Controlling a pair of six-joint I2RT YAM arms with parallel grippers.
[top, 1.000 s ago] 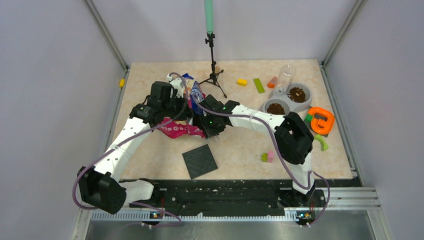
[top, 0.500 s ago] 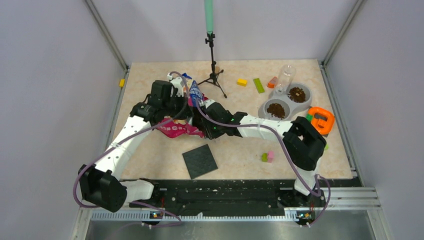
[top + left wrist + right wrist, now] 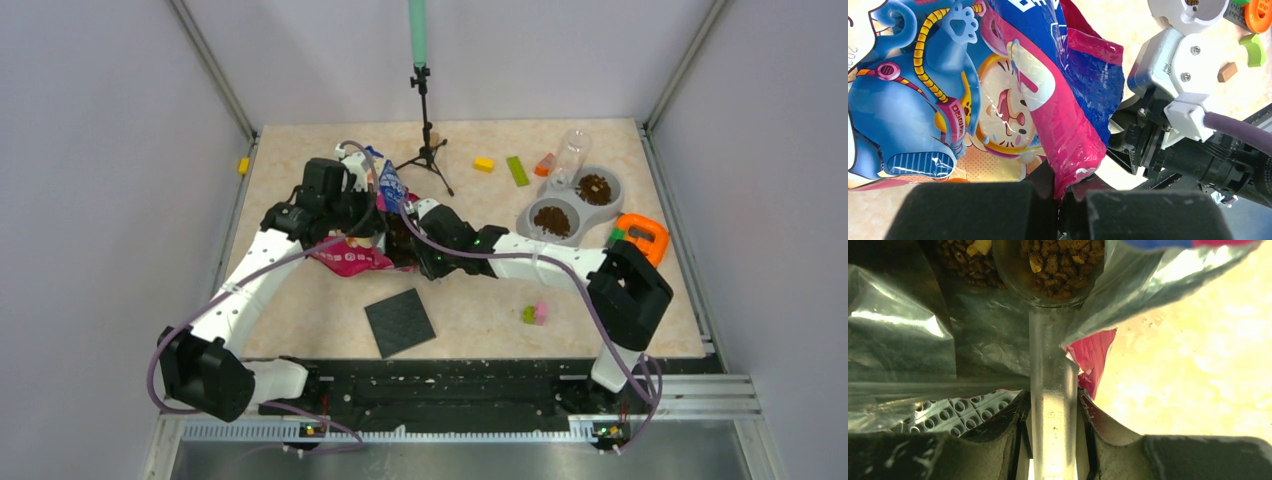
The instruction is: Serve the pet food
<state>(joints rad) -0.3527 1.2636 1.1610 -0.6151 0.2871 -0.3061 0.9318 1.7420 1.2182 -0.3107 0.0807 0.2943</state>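
a beige, marbled table (image 3: 480,300) fills a booth closed in by plain pale lilac walls (image 3: 120,150), with silver frame posts (image 3: 210,70) running up the back corners and a black rail (image 3: 450,385) along the near edge where both arms are bolted. at the rear a black tripod (image 3: 428,150) stands upright holding a green tube (image 3: 418,30). a glossy pink-and-blue cartoon bag (image 3: 998,100) lies left of centre on the table, and the two arms meet over it. the left gripper (image 3: 1060,200) is clenched on a pink fold at the bag's edge. the right gripper (image 3: 1054,405) grasps the handle of a clear scoop (image 3: 1053,390), whose bowl sits inside the bag's silver lining, loaded with pet food (image 3: 1058,260); more loose kibble lies in the bag just beside it. more brown kibble fills both wells of a grey double bowl (image 3: 528,215) at the right of the table, well apart from the bag. an orange toy (image 3: 643,240) sits just beside that bowl, a yellow block (image 3: 484,164) and a green block (image 3: 517,171) lie towards the back, and a black mat (image 3: 399,322) lies flat near the front, in front of the bag.
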